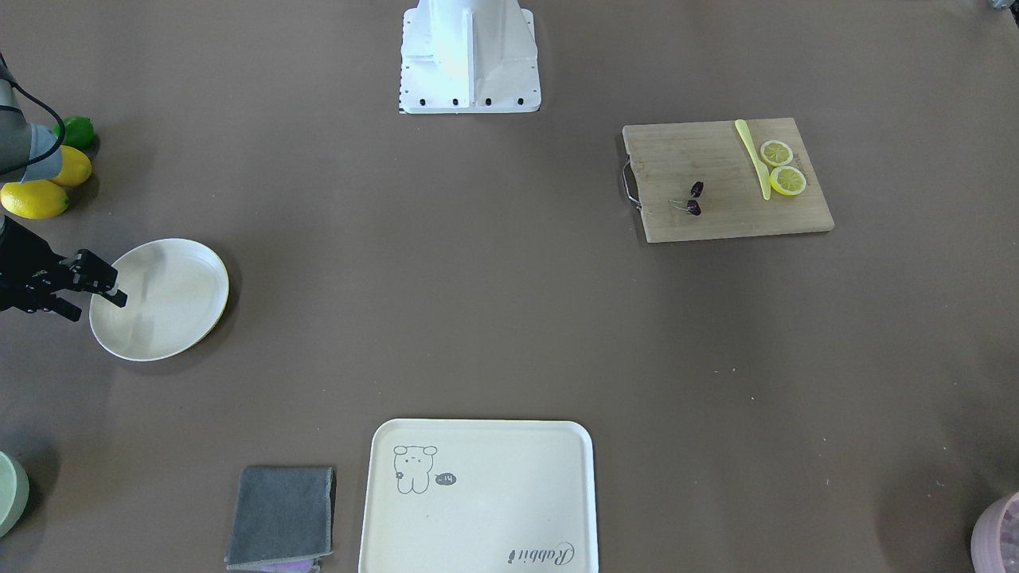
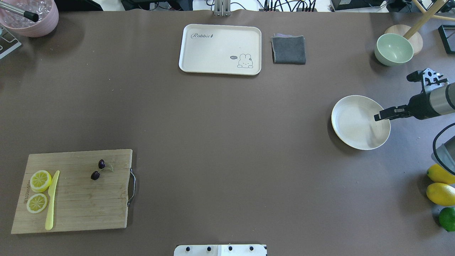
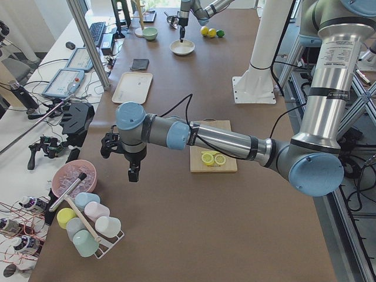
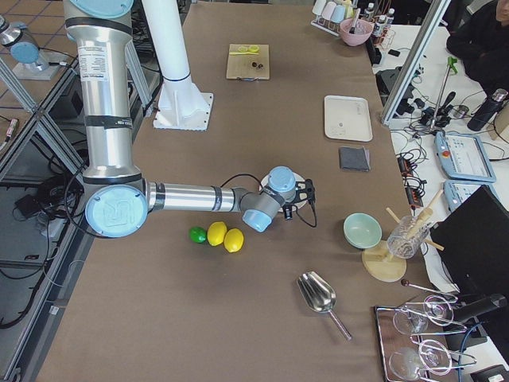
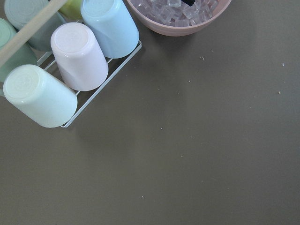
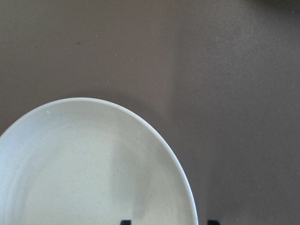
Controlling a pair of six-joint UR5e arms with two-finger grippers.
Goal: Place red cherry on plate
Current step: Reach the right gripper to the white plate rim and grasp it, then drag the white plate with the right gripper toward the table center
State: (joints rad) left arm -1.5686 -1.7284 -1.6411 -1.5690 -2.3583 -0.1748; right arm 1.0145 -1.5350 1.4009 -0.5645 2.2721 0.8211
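Note:
The red cherry, two tiny dark maroon fruits on thin stems, lies on the wooden cutting board. The round cream plate sits near the lemons and the lime. My right gripper hovers over the plate's rim, open, and it holds nothing. My left gripper shows only in the exterior left view, hanging above the table near the pink bowl. I cannot tell whether it is open or shut.
Two lemon slices and a yellow knife share the board. A cream tray and a grey cloth lie at the far edge. A green bowl, lemons, a lime, an ice bowl and cups stand around.

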